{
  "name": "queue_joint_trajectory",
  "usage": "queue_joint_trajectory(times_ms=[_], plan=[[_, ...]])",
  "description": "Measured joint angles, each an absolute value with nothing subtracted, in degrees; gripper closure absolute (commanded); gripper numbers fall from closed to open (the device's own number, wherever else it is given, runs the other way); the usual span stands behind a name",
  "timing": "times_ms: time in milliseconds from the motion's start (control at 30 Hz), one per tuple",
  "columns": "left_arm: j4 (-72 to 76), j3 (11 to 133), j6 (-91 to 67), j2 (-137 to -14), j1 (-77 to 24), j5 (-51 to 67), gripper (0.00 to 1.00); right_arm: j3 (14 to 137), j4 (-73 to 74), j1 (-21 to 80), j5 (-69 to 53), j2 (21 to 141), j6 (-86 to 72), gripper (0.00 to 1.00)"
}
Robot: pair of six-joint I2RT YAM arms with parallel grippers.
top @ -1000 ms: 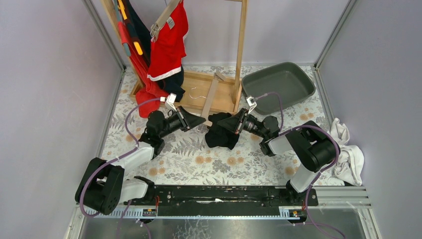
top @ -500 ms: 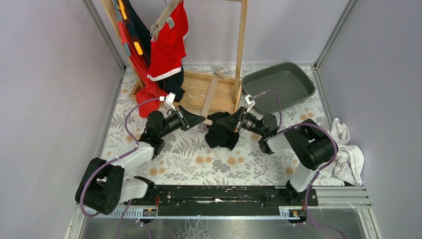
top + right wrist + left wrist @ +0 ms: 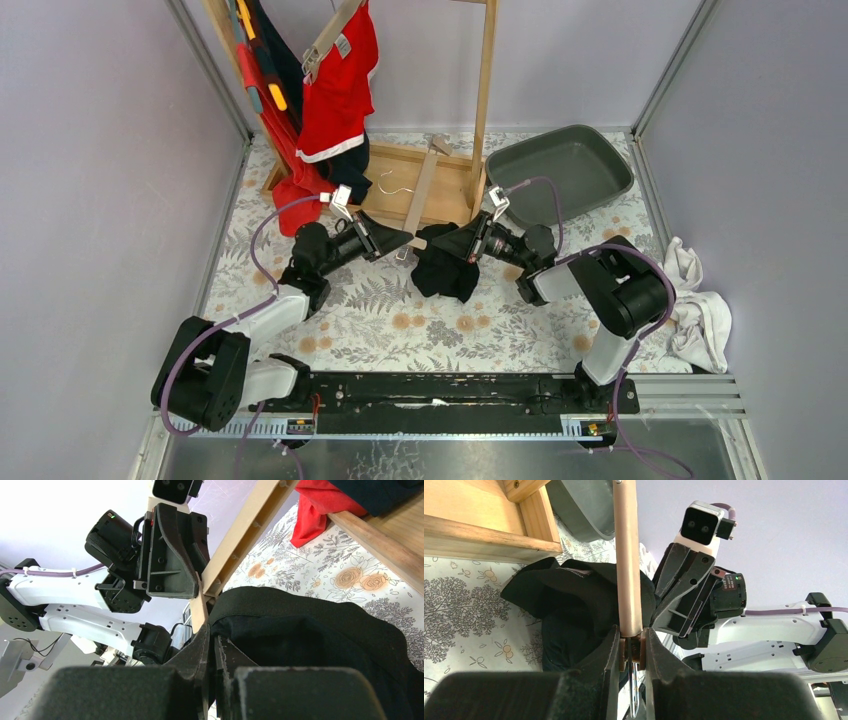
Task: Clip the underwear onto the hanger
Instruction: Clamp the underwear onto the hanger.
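Over the floral tablecloth (image 3: pixel 400 330), your left gripper (image 3: pixel 631 647) pinches the near end of the wooden hanger (image 3: pixel 626 555), jaws narrow around it. Your right gripper (image 3: pixel 212 645) is clamped on the edge of the black underwear (image 3: pixel 310 640), held just beside that hanger end. The rest of the garment slumps on the cloth.

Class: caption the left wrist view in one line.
Left gripper clamps the hanger end beside black underwear held by the right gripper.
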State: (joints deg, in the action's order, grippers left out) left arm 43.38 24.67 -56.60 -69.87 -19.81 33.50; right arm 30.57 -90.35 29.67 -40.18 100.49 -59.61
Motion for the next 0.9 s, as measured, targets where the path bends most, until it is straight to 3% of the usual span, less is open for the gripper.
queue_joint_trajectory(times_ms=[767,900], plan=[[44.2,24.7,-57.2,-69.9,-19.8,33.5,1.00,31.1,-90.4,29.7,-40.2,101.4,-59.8,1.00],[44.3,24.7,-57.2,-70.3,-19.8,33.5,0.90,31.1,-90.3,29.7,-40.2,101.4,-59.8,1.00]])
